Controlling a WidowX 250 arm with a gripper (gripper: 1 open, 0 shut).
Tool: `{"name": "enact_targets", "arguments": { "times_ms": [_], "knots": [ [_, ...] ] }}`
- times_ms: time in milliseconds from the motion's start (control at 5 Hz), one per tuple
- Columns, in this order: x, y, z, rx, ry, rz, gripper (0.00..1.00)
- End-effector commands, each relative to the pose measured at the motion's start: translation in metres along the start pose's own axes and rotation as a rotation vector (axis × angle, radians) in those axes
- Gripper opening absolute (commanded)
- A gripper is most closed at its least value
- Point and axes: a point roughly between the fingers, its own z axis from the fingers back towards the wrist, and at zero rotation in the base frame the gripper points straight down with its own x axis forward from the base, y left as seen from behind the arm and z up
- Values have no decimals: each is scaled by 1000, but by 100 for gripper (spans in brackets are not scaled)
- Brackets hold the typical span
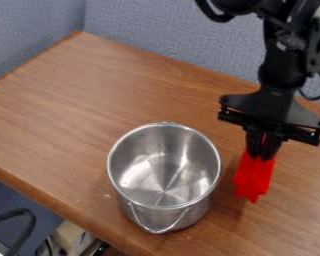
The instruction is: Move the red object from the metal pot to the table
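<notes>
My gripper point(264, 148) points straight down at the right of the view, shut on the top end of the red object point(255, 173). The bright red block hangs upright from the fingers, its lower end close above the table point(69, 90), just right of the metal pot point(163, 175). The shiny steel pot stands upright near the table's front edge with nothing inside it, its thin wire handle hanging at the front. Block and pot are apart.
The brown wooden table ends at a rounded front edge just below the pot, with a drop to the floor beyond. A grey-blue wall point(43, 25) stands behind the table at the back left. The dark arm point(290, 50) rises at the upper right.
</notes>
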Motion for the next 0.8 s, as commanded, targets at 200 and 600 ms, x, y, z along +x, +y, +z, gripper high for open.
{"name": "enact_targets", "arguments": {
  "times_ms": [200, 600],
  "knots": [
    [-17, 0, 3, 2, -19, -26, 0],
    [-38, 3, -6, 23, -6, -63, 0]
  ]
}}
